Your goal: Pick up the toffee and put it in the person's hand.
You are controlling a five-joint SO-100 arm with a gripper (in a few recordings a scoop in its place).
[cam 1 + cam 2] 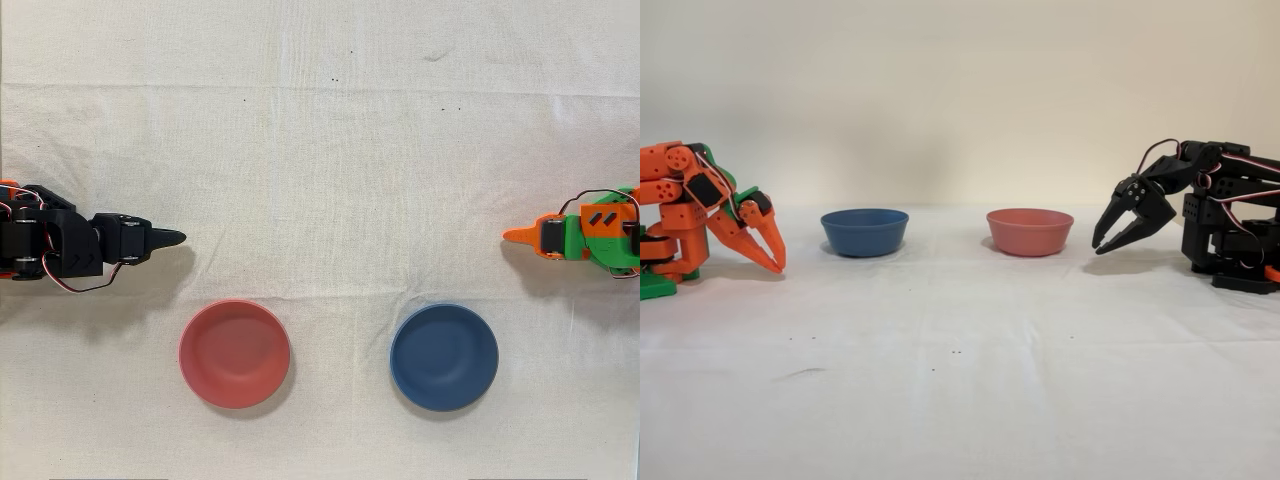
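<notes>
obstacles: red bowl, blue bowl | gap between bowls passable

The black arm sits folded low, its claw closed, empty, pointing down at the table.

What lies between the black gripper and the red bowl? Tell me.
Nothing: in the overhead view, only bare cloth separates the gripper from the red bowl. The fixed view shows the same gap, with the gripper closed above the cloth.
</notes>
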